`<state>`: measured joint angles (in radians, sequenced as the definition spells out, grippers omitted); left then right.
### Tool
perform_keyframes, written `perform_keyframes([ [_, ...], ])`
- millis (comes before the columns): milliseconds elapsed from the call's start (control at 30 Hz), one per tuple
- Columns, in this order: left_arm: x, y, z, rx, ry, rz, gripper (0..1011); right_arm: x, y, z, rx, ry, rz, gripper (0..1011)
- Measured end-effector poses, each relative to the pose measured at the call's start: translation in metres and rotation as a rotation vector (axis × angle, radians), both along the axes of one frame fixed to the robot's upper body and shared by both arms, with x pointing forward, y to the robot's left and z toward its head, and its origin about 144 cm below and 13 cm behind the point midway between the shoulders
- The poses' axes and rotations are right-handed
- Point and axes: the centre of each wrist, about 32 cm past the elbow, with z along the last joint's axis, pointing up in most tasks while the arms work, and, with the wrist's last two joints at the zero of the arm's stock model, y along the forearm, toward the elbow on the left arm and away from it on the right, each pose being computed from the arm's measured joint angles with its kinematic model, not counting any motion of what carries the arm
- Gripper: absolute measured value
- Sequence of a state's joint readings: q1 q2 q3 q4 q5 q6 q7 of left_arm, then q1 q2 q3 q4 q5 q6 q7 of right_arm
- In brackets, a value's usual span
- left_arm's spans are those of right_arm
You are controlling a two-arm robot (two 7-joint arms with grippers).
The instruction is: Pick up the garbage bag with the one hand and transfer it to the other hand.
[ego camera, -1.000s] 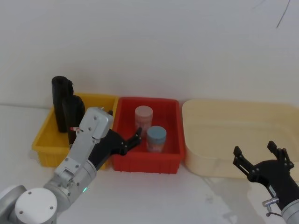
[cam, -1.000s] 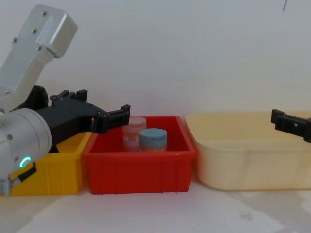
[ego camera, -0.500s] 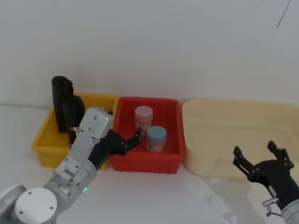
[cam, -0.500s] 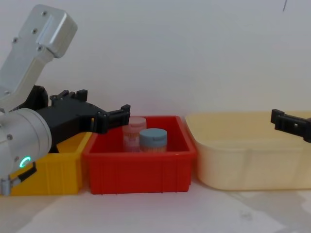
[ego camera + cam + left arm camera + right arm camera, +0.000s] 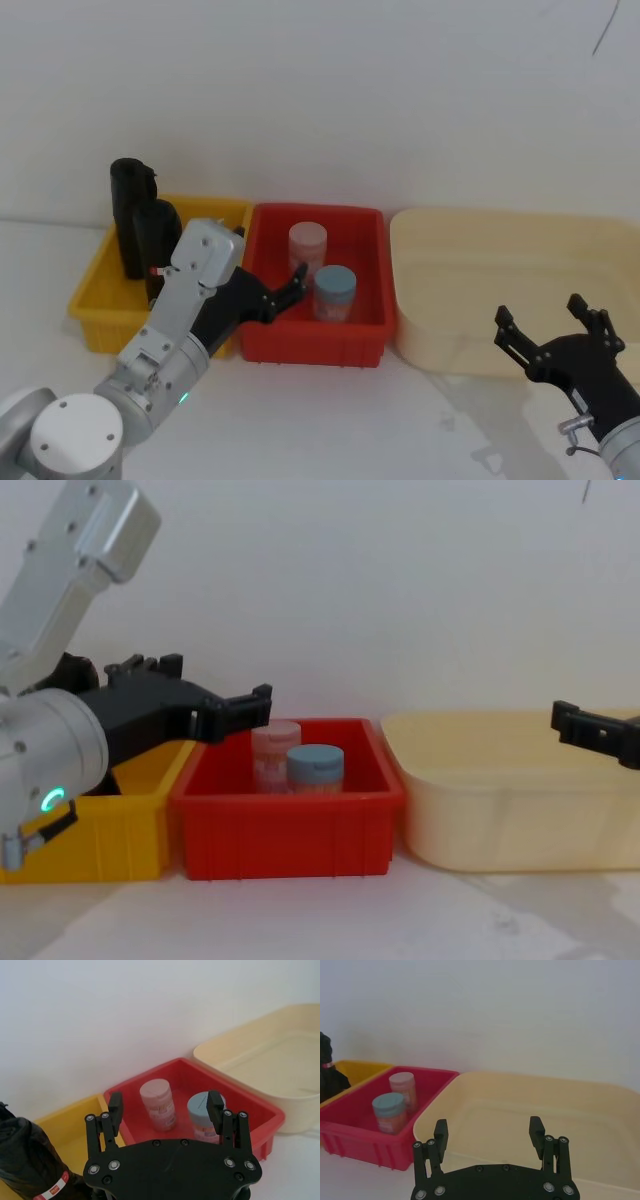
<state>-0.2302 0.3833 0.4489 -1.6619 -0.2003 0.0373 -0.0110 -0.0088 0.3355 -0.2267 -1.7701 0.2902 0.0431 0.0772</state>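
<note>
Beside garbage bag [image 5: 156, 238] — twin roll [image 5: 127, 215]

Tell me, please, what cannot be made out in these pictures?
- Nearer bag: lower part, head view, hidden by the left arm.
- Label: print too small to read, left wrist view.
- Yellow bin: inside, chest view, hidden by the left arm and its front wall.
- Blue-lidded jar: lower part, chest view, behind the red bin's wall.
</note>
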Motion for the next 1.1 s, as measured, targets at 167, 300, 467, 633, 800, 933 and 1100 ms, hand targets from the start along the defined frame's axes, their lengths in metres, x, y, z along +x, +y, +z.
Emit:
perform_keyframes([
  [167,-0.01,-0.002,0.011,-0.006,-0.01,-0.004,1001,0.002,0.002,0.007,0.014,0.008,0.03,1000],
  [300,-0.025,0.0,0.021,-0.011,-0.018,0.004,1001,0.004,0.006,0.015,0.027,0.011,0.06,1000],
  [467,-0.04,0.007,0.028,-0.01,-0.016,0.032,1001,0.007,0.013,0.023,0.036,0.017,0.09,1000],
  [633,-0.058,0.025,0.034,-0.017,-0.007,0.077,1001,0.01,0.023,0.032,0.041,0.022,0.12,1000],
  [800,-0.069,0.046,0.036,-0.027,0.011,0.121,1001,0.014,0.039,0.041,0.039,0.038,0.153,1000],
  [933,-0.074,0.066,0.037,-0.034,0.028,0.151,1001,0.018,0.05,0.047,0.03,0.046,0.173,1000],
  [1100,-0.077,0.088,0.038,-0.042,0.042,0.177,1001,0.024,0.065,0.054,0.015,0.057,0.196,1000],
])
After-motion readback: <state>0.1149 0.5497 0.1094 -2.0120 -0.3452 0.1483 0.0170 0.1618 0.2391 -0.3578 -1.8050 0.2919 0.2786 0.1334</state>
